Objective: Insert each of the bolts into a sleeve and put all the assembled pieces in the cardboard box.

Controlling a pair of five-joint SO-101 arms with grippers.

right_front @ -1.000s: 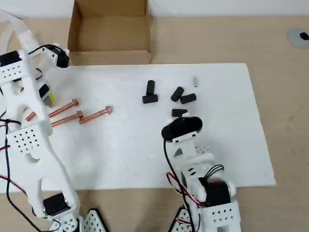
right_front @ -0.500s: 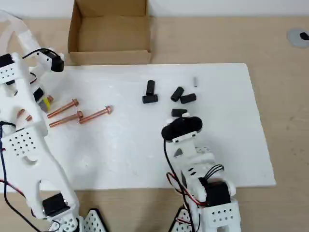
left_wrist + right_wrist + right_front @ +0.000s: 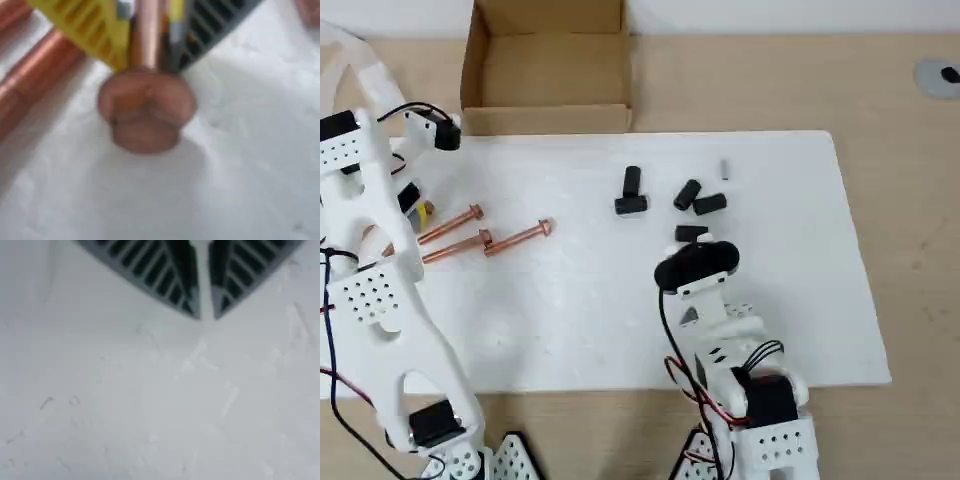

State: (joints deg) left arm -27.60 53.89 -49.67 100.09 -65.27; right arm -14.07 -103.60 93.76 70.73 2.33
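Copper-coloured bolt [image 3: 145, 112] clamped by its shank in the left gripper [image 3: 147, 62], pinched between one yellow finger [image 3: 85, 27] and one dark ribbed finger [image 3: 215, 25]. The bolt's long axis runs out from between the fingers, its flanged head pointing down toward the white foam sheet [image 3: 800, 300]; whether the head touches the sheet cannot be told.

Three loose bolts [image 3: 517, 238] lie just beside the left arm at the sheet's left end. They are roughly parallel, heads toward the right and slightly away from the robot.

Five black sleeves [image 3: 631, 205] are scattered near the sheet's far middle. One is aligned front to back, the others lie crosswise or at an angle, and the nearest sits right against the right arm's head. A small grey pin [image 3: 725, 170] lies a little beyond them.

The right gripper [image 3: 205, 315] hangs over bare foam, its jaws drawn together to a thin slit and gripping nothing.

The sheet rests on a wooden table [image 3: 900, 200], with a grey disc [image 3: 937, 77] at the far right edge. The cardboard box [image 3: 470, 80] stands open beyond the sheet's far left corner, its brown floor showing.
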